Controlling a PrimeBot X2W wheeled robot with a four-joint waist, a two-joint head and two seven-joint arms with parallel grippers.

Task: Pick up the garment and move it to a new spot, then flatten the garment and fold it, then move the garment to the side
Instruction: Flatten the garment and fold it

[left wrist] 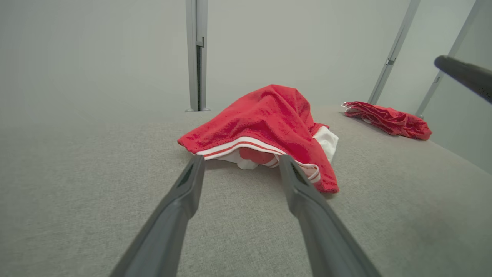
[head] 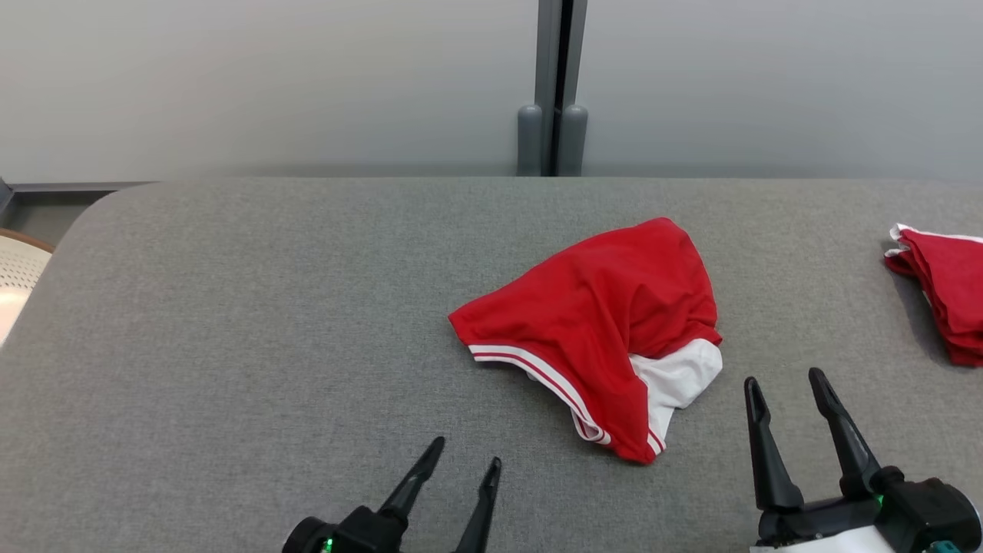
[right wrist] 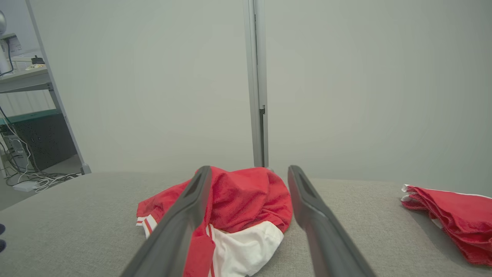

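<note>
A grey, cloth-covered worktop (head: pixel 230 346) with a crumpled red garment (head: pixel 607 315) lying a little right of its middle, about midway between the near and far edges. The garment looks like a pair of sports shorts: red knit fabric, a white-striped hem (head: pixel 530 365) facing the near edge, and a white panel (head: pixel 676 376) showing at its near right side. It sits in a loose mound, humped at the back.

The left gripper (head: pixel 467 452) hovers by the near edge, its fingers spread apart and empty, well short of the hem. The right gripper (head: pixel 783 378) is just beside the white panel, its fingers (head: pixel 768 453) likewise wide apart and holding nothing.

A second heap of red cloth (head: pixel 948 299) lies at the right edge, well apart from the garment.

The garment will likely be light, limp and shapeless when lifted (it should sag and swing from any pinch point). The cloth-covered worktop may drag at the fabric. The striped hem looks the best hold: a doubled, firmer edge, raised slightly off the surface. Pinching one layer only may be hard.
</note>
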